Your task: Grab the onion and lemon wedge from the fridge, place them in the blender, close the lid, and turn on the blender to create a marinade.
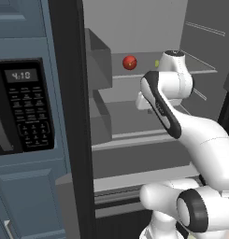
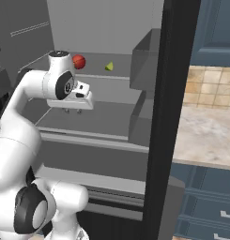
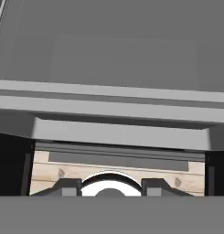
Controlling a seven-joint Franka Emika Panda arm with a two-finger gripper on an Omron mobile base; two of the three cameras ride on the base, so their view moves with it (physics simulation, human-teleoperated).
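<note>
lemon wedge [image 1: 157,63]: part hidden behind arm, left base view | gripper [image 2: 72,111]: tips too small, gap unclear | microwave [image 1: 22,107]: cut off at left edge

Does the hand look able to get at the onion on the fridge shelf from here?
Probably yes. The fridge stands open, and the onion sits on the upper shelf with nothing in front. The hand hangs lower, facing down, so it must rise and turn first.

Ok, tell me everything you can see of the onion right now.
The onion is a small glossy red ball with a bright highlight, whole as far as can be seen. It sits on an upper grey shelf inside the open fridge, toward the back. Nothing else touches it: the lemon wedge lies apart beside it, and the gripper hangs lower, over the shelf below.
</note>
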